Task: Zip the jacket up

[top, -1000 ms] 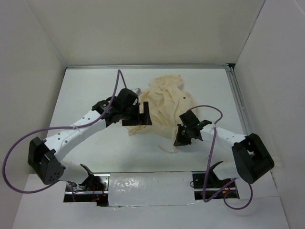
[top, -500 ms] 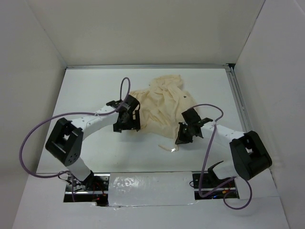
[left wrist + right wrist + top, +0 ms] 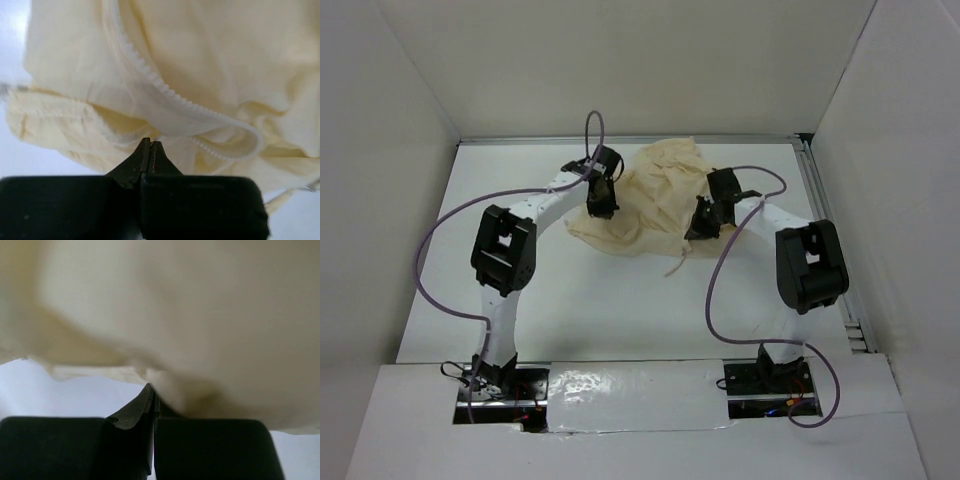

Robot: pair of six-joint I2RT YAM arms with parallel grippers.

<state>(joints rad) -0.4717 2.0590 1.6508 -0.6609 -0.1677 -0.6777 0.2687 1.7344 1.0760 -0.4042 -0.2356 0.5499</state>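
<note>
The cream jacket (image 3: 655, 190) lies bunched at the back middle of the white table, stretched between my two grippers. My left gripper (image 3: 603, 203) is at its left edge. In the left wrist view the jaws are shut, their tips (image 3: 150, 142) pinching a fold of the jacket (image 3: 210, 60) just below a curving strip of zipper teeth (image 3: 165, 92). My right gripper (image 3: 700, 226) is at the jacket's right edge, shut (image 3: 151, 387), with cloth (image 3: 200, 315) draped over its right finger. A thin cord (image 3: 675, 262) trails from the hem.
White walls box in the table (image 3: 620, 310) on three sides. A metal rail (image 3: 823, 225) runs along the right edge. Purple cables loop off both arms, the left one (image 3: 440, 250) out to the side.
Both arms have swung toward the back wall, taking the jacket with them. The left gripper, open before, has shut on the jacket's left edge. The cloth is now spread wider.
</note>
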